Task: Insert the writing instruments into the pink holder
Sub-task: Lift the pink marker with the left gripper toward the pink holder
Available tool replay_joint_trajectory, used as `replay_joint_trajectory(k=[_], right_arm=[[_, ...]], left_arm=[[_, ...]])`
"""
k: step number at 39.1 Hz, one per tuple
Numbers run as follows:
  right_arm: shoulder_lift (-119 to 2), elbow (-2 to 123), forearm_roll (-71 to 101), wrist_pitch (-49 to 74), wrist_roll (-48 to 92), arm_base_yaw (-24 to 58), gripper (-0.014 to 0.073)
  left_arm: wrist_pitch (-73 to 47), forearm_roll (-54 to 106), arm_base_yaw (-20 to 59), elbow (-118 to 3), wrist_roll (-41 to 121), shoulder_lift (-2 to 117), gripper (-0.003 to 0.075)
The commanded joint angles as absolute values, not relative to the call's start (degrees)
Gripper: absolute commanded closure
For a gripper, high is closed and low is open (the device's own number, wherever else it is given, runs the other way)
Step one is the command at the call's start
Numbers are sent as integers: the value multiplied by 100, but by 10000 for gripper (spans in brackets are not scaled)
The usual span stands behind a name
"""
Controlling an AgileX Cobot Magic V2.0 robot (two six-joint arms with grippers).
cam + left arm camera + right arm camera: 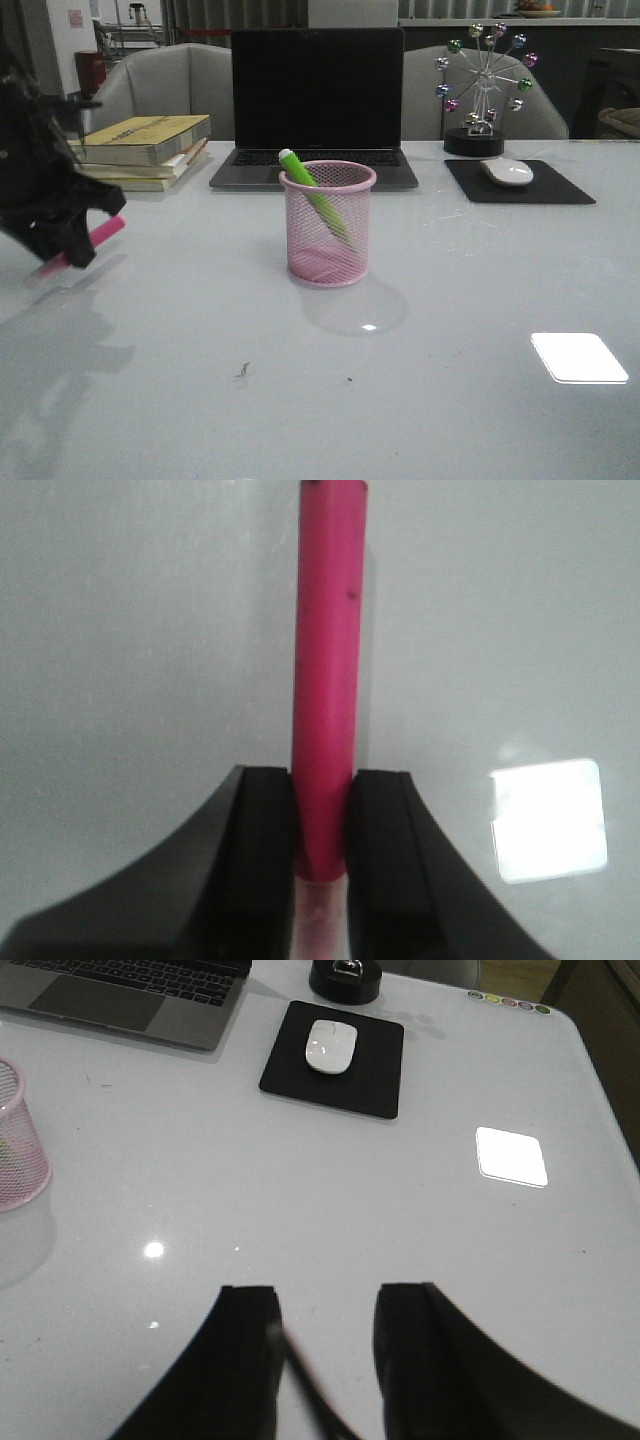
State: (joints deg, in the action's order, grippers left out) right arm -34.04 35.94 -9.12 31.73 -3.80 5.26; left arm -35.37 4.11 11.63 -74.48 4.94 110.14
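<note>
**Counter inventory: one marker in the cup, one in the left pincer**

Front view. Pink mesh cup [328, 224] upright near the middle of the white counter [450, 400]. Green marker [312, 192] inside it, leaning, its capped end above the rim at the left. Left pincer [70, 235] at the left edge, above the counter, closed on the pink marker [100, 235], which sticks out at a slant on both sides of the fingers. Pink marker well apart from the cup. Behind the cup: open laptop [317, 105], dark screen. Left of it, stacked books [145, 150]. Right of it, black mouse pad [518, 183] with a white mouse [508, 172] on it, and behind that a small Ferris-wheel ornament [485, 85].

Left wrist view. Left pincer [322, 825] clamped on the pink marker [330, 660]; both black fingers [265, 830] press its sides near the middle, the long body reaching away over bare counter. Which end is capped is hard to tell here.

Right wrist view. Right pincer [327, 1345] spread moderately, nothing between its fingers, above bare counter. Cup [18, 1140] at the frame edge, well apart; mouse [330, 1044] on its pad [375, 1085] farther off, laptop [120, 990] corner beyond.
</note>
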Motion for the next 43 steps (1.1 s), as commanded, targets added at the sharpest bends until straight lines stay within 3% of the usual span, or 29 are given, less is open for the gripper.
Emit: replay_joint_trajectory(k=[1, 17, 33, 43], right_arm=[[-3406, 3761, -1016, 2754, -338, 487, 230], [-3406, 3761, -1016, 2754, -338, 487, 230], [-3406, 3761, -1016, 2754, -338, 487, 230], [-3406, 3761, -1016, 2754, -338, 487, 230]], left_arm=[[-2896, 577, 1355, -7795, 526, 10184, 617], [-288, 1834, 2239, -7905, 525, 9142, 617], [2316, 1763, 3318, -7657, 472, 9578, 617], [3001, 1159, 3582, -7528, -290, 10182, 617]])
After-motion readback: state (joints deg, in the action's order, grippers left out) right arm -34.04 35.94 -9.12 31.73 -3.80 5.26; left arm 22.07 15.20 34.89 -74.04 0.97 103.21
